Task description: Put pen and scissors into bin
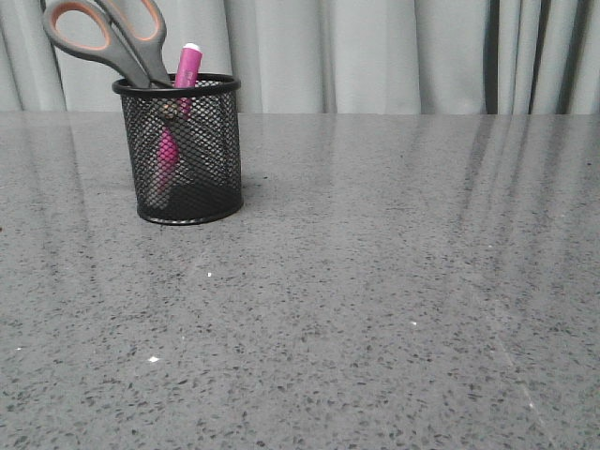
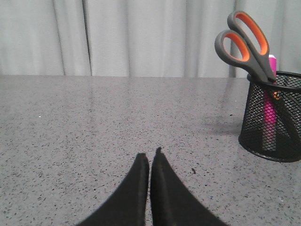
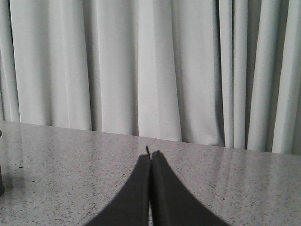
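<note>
Risk was small at this moment, because the work looked finished to me. The bin [image 1: 178, 150] stood on the grey table [image 1: 375, 309] at about ten o'clock in the front view, far side, in front of the curtain [image 1: 375, 56]. Inside it the pen [image 1: 184, 75] leaned with its white tip a little above the rim, and the scissors [image 1: 108, 33] stood blades down, with the handles high over the rim and tilted toward eleven o'clock.

My left gripper [image 2: 149, 157] was pressed together and held nothing; in its own view the bin was at about two o'clock, well apart from my fingertips. My right gripper [image 3: 150, 154] was also pressed together and empty, facing only table and curtain.

What could go wrong, as I judged it: the scissors were top-heavy, most of their weight above the rim and leaning to one side. If my left arm passed near and touched the handles or the rim, the light mesh cup could tip and spill both things. Also the table looked smooth, so a small push could slide the cup. I judged that any retreat should go away from the bin, not across it.
</note>
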Robot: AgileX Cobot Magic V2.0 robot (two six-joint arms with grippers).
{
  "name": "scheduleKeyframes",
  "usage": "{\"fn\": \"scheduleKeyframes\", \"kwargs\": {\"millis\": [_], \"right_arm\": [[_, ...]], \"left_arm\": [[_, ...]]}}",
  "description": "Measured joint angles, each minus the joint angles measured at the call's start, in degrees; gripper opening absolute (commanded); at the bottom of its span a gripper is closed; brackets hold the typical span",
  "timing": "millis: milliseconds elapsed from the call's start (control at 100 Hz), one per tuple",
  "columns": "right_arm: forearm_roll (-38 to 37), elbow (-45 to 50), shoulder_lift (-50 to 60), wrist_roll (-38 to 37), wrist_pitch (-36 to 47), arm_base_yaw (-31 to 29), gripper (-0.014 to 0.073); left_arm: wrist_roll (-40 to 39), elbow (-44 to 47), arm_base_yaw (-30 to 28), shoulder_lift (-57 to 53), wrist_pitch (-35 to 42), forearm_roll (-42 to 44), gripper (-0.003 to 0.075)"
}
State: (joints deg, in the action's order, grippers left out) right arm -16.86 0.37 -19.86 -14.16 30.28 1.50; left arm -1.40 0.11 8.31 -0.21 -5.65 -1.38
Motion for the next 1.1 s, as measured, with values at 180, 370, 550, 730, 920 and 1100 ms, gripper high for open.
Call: {"fn": "scheduleKeyframes", "kwargs": {"millis": [180,370,550,730,920,1100], "right_arm": [[0.0,0.0,0.0,0.0,0.0,0.36,-0.0068],[0.0,0.0,0.0,0.0,0.0,0.36,-0.0068],[2.06,0.0,2.11,0.0,-1.47,1.05,-0.0068],[7.25,0.0,7.8,0.6,-14.17,1.55,-0.0068],[13.24,0.0,13.42,8.51,-27.17,1.55,-0.0068],[15.91,0.14,17.41,14.89,-30.28,1.55,-0.0068]], "left_arm": [[0.0,0.0,0.0,0.0,0.0,0.0,-0.0022],[0.0,0.0,0.0,0.0,0.08,0.0,-0.0022],[0.0,0.0,0.0,0.0,0.08,0.0,-0.0022],[0.0,0.0,0.0,0.0,0.08,0.0,-0.0022],[0.0,0.0,0.0,0.0,0.08,0.0,-0.0022],[0.0,0.0,0.0,0.0,0.08,-0.08,-0.0022]]}}
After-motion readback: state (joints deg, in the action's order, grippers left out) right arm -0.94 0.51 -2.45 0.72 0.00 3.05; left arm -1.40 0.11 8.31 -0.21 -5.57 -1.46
